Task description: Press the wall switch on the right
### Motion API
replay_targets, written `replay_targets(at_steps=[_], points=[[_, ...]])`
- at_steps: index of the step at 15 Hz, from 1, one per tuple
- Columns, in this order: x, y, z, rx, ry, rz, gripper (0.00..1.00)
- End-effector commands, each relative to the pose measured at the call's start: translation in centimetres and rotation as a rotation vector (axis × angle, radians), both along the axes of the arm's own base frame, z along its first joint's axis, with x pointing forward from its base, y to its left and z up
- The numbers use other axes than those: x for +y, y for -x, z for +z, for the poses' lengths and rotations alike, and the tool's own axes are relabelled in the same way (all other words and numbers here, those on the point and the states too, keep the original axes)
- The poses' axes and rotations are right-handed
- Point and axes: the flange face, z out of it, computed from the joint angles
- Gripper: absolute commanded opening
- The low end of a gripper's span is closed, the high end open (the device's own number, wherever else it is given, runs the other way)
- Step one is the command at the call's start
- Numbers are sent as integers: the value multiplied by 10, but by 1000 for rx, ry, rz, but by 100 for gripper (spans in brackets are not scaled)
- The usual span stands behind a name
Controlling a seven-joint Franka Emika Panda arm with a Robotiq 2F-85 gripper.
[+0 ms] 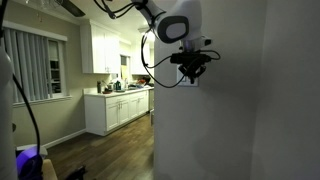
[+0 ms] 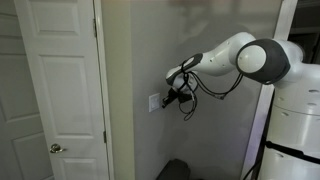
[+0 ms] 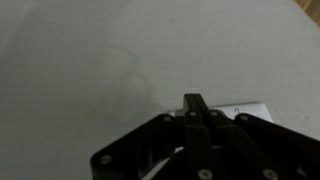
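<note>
The wall switch (image 2: 155, 102) is a small white plate on the grey wall. In the wrist view its top edge (image 3: 245, 106) shows just behind my fingertips; the rest is hidden by the fingers. My black gripper (image 3: 194, 102) is shut, fingers pressed together into one tip that points at the plate's left part. In an exterior view the gripper (image 2: 166, 99) is at the plate's right edge, touching or almost touching it. In the exterior view from the room side the gripper (image 1: 192, 72) covers the switch (image 1: 194, 83), of which only a white sliver shows.
A white panelled door (image 2: 50, 90) with a round knob stands left of the switch wall. A kitchen with white cabinets (image 1: 118, 105) lies beyond the wall corner. Black cables hang from the arm (image 2: 215, 62). The robot's white base (image 2: 295, 110) is close by.
</note>
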Motion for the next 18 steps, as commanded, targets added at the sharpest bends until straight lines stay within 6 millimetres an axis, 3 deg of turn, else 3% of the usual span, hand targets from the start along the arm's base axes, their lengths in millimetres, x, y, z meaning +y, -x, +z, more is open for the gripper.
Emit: replay_targets(at_steps=[1, 8, 9, 10, 11, 12, 15, 18], points=[[-11, 31, 7, 45, -32, 12, 0], [-28, 50, 13, 84, -91, 5, 0], [-29, 51, 13, 86, -97, 4, 5], [-30, 52, 13, 89, -101, 2, 27], [-31, 53, 13, 92, -101, -1, 32], [-30, 42, 10, 84, -84, -3, 13], [-32, 43, 10, 86, -86, -4, 32], [-32, 43, 10, 86, -86, -5, 33]])
